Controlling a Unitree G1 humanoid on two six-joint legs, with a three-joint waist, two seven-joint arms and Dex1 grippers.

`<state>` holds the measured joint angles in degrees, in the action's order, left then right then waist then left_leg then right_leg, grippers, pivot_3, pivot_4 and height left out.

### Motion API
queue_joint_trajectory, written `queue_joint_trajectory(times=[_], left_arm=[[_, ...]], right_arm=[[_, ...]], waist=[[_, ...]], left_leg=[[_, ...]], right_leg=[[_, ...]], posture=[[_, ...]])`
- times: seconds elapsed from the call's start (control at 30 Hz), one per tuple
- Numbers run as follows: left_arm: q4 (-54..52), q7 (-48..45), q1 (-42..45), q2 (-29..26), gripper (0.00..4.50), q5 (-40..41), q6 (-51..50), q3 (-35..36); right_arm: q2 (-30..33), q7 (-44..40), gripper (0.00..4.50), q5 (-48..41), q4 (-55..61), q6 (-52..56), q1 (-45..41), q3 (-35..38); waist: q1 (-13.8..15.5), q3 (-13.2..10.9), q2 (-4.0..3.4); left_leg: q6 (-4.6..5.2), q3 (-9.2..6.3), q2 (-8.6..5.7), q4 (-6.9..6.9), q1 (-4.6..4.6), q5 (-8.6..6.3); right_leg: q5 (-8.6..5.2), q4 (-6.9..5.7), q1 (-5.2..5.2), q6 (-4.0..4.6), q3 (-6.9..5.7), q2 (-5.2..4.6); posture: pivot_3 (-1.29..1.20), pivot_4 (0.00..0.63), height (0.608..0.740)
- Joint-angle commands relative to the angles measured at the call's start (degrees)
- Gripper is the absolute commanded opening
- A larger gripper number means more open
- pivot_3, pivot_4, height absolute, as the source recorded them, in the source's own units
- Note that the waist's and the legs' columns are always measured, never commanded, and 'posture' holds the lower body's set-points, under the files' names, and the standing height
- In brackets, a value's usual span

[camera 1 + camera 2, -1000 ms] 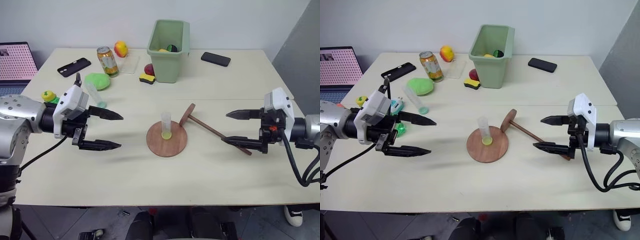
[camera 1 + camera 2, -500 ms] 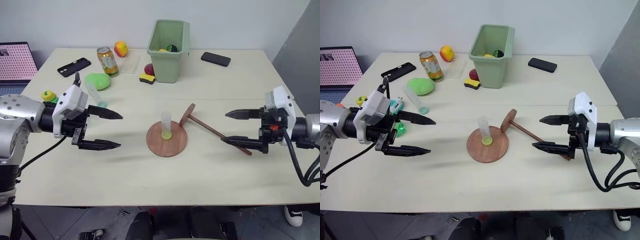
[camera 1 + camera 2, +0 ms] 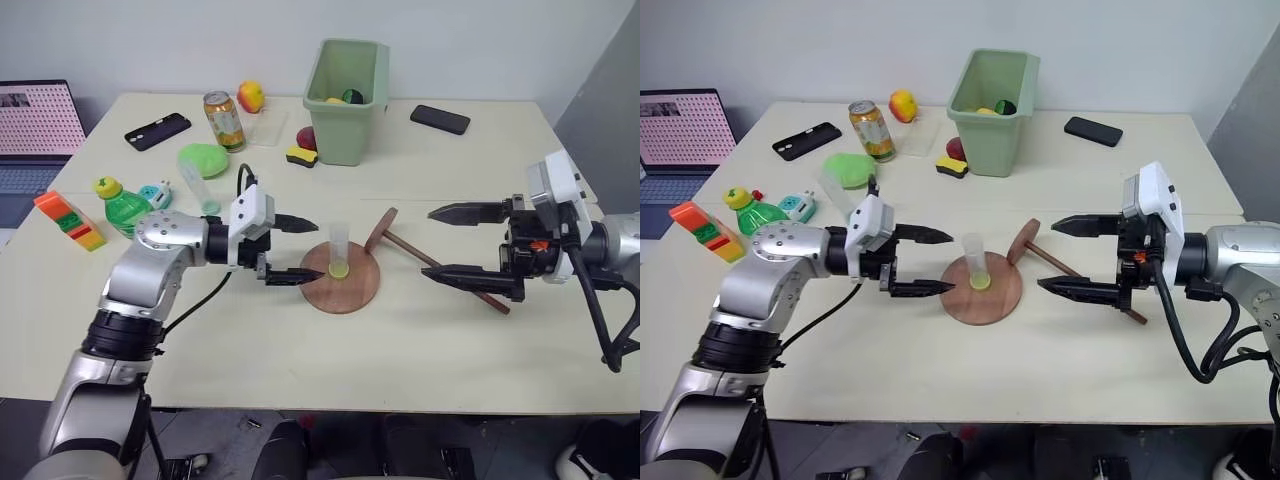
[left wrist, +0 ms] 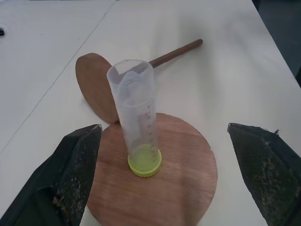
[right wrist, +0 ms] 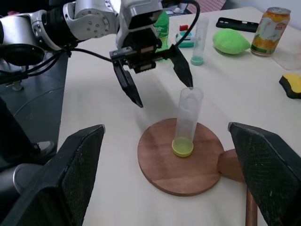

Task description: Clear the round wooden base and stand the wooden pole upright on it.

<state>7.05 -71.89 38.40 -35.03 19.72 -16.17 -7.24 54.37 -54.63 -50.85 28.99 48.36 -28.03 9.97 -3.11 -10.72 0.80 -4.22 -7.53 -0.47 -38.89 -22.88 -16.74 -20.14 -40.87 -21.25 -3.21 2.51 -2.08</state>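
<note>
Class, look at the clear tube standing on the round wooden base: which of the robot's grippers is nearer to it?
Left. The left gripper, open, is right beside the clear tube. The right gripper, also open, is farther off, above the wooden pole.

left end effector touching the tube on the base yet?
Apart. Left wrist view: the tube stands on the base with clear gaps to both fingers of the open left end effector.

Around one green bin (image 3: 347, 85) on the tabletop (image 3: 300, 350): two clear plastic tubes, one (image 3: 338, 250) upright on the single round wooden base (image 3: 350, 290) nearer the camera than the bin, the other (image 3: 195, 188) to the bin's left. Two black phones (image 3: 158, 131) (image 3: 440, 119) flank the bin. One wooden pole (image 3: 440, 270), one drink can (image 3: 224, 121), one green bottle (image 3: 122, 205) and one laptop (image 3: 35, 125) complete the count.
</note>
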Motion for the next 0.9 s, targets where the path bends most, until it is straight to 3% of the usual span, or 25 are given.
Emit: queue_joint_trajectory(times=[0.03,0.27,0.5,0.83,0.9], left_arm=[[3.56,2.88,3.02,3.32,4.5,-2.15,3.3,-0.39],[10.01,3.14,3.62,9.59,4.5,-4.41,6.05,-2.98],[15.81,4.89,4.83,12.52,3.3,-6.19,10.12,-2.44],[10.41,5.85,1.34,10.08,1.29,-4.61,9.75,0.27],[8.0,6.97,-0.11,9.86,1.24,-4.27,8.89,1.07]], right_arm=[[-0.25,1.33,4.42,-2.04,1.92,0.34,-1.04,1.55],[-0.15,3.51,4.42,-4.05,3.62,1.24,-0.42,2.59],[-0.29,5.64,4.43,-5.32,4.0,1.7,-0.3,3.21],[-1.91,8.05,4.43,-5.38,3.12,1.2,-0.6,2.39],[-2.44,8.37,4.43,-5.44,2.89,1.29,-0.89,2.23]], waist=[[0.07,0.02,0.03],[-0.01,0.02,0.03],[0.01,0.02,0.03],[-0.04,0.02,0.03],[-0.09,0.02,0.03]], left_leg=[[0.0,0.0,-0.01,-0.02,0.0,0.0],[-0.03,0.0,0.0,0.0,-0.02,0.02],[-0.02,-0.01,-0.01,-0.01,0.0,0.02],[-0.03,-0.03,-0.01,0.0,0.0,0.02],[-0.03,-0.02,0.0,0.01,0.0,0.03]], right_leg=[[0.0,-0.01,0.0,0.0,-0.01,-0.01],[0.0,0.01,-0.02,0.0,-0.01,0.01],[0.0,-0.02,0.0,0.0,-0.01,0.0],[0.0,-0.01,0.0,0.0,-0.01,0.0],[0.0,0.01,0.0,0.0,0.0,-0.01]], posture=[[0.0,0.15,0.74],[0.0,0.15,0.74],[0.0,0.15,0.74],[0.0,0.15,0.74],[0.0,0.15,0.74]])
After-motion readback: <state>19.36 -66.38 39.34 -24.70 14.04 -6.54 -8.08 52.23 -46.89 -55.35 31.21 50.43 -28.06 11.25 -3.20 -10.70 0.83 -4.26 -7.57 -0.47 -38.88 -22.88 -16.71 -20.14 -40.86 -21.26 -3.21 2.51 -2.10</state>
